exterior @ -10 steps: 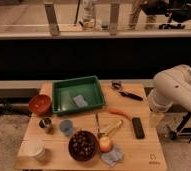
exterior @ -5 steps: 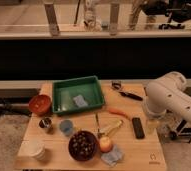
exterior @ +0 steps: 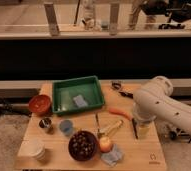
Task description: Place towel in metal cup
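Observation:
The towel (exterior: 112,155), a rumpled pale grey-blue cloth, lies at the table's front edge just right of the apple (exterior: 105,145). The metal cup (exterior: 45,123), small and dark silver, stands on the left side below the red bowl (exterior: 40,104). My white arm (exterior: 161,102) reaches in from the right. Its gripper (exterior: 141,130) hangs well above the table's right part, beside a black remote (exterior: 134,127). It is well right of the cup and above-right of the towel, and it holds nothing.
A green tray (exterior: 64,91) holds a flat grey-blue cloth (exterior: 79,101). A blue cup (exterior: 66,127), a white cup (exterior: 34,148), a dark bowl of fruit (exterior: 83,145), a banana (exterior: 111,128), a carrot (exterior: 120,113) and a black tool (exterior: 120,89) share the table.
The arm has swung left and forward, further in over the table's right side. The objects on the table have not moved.

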Tool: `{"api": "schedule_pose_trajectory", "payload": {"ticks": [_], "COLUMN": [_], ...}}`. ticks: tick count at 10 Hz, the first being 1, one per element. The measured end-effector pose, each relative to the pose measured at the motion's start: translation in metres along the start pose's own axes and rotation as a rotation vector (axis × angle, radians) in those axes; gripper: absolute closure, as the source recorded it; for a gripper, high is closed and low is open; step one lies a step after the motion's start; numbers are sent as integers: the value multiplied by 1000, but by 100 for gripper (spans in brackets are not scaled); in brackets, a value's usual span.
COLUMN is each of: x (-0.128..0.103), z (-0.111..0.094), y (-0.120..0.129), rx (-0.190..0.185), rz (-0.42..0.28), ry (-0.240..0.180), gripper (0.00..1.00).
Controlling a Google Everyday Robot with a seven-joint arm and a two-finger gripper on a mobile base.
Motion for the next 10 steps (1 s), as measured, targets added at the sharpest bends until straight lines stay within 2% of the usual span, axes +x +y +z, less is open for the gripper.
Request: {"api": "schedule_pose_trajectory", "payload": {"ticks": [4, 6, 8, 10], "x": [-19, -47, -65, -81], "z": [5, 15, 31, 36], "y": [7, 14, 25, 31], "rx": [-5, -14, -26, -35], "rz": [-53, -104, -159, -189], "ry": [-5, -10, -15, -19], "gripper": [20, 20, 20, 20]}}
